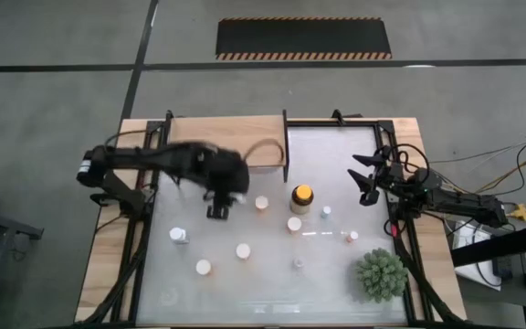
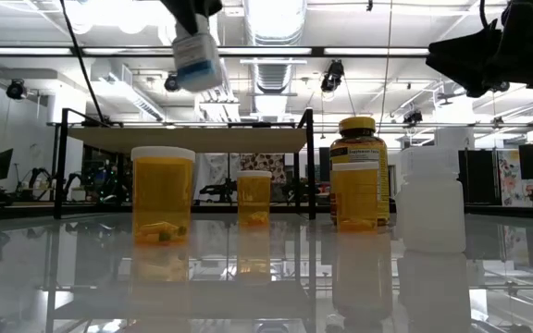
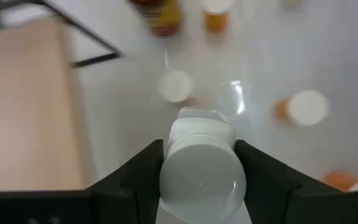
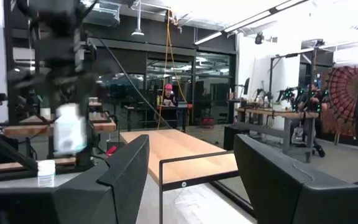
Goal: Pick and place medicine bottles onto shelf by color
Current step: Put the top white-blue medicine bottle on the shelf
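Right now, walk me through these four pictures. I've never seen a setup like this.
This is a robot with two dark arms working at a white table. Each arm ends in a two-finger tool. One picture looks straight down from above, one looks level across the tabletop, and the other two come from cameras on the arms' wrists.

On the table stand small pill bottles, some orange, some white, plus a bigger amber jar with a yellow cap and a spiky green plant. At the back is a light-wood shelf on a black frame.

The left tool holds a white bottle in the air above the table. The right tool waits open at the table's right side, holding nothing.
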`<action>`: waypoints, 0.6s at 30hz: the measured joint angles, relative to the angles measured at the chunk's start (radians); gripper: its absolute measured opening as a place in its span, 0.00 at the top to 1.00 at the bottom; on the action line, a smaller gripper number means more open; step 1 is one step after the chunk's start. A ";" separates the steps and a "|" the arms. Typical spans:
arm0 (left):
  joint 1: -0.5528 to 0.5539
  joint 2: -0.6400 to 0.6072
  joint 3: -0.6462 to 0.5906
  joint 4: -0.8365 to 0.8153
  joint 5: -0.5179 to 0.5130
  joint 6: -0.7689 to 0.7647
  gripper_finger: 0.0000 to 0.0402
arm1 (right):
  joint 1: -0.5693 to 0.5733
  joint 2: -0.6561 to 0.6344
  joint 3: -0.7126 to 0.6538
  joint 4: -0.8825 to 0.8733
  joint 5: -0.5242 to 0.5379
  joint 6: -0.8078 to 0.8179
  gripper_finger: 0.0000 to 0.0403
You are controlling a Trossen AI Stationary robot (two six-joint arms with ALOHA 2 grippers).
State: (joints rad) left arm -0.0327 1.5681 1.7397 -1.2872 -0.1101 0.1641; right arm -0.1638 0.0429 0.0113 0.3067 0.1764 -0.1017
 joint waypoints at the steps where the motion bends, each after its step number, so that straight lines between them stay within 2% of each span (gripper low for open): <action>1: 0.031 0.000 0.033 -0.033 0.000 0.027 0.60 | 0.000 0.000 0.000 -0.002 0.000 0.000 0.44; 5: 0.180 -0.001 0.118 -0.142 0.011 0.130 0.60 | 0.000 0.000 0.000 -0.003 0.000 0.001 0.44; 8: 0.308 -0.001 0.131 -0.179 0.104 0.196 0.60 | 0.000 0.000 0.000 -0.003 0.000 0.011 0.44; 11: 0.434 -0.007 0.106 -0.198 0.214 0.246 0.60 | 0.000 0.000 0.000 -0.004 0.000 0.023 0.44; 18: 0.620 -0.009 0.025 -0.267 0.229 0.334 0.60 | 0.000 0.000 0.000 -0.007 0.001 0.034 0.44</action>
State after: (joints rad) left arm 0.5870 1.5594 1.7645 -1.5543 0.1190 0.4984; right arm -0.1638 0.0429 0.0113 0.2996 0.1772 -0.0677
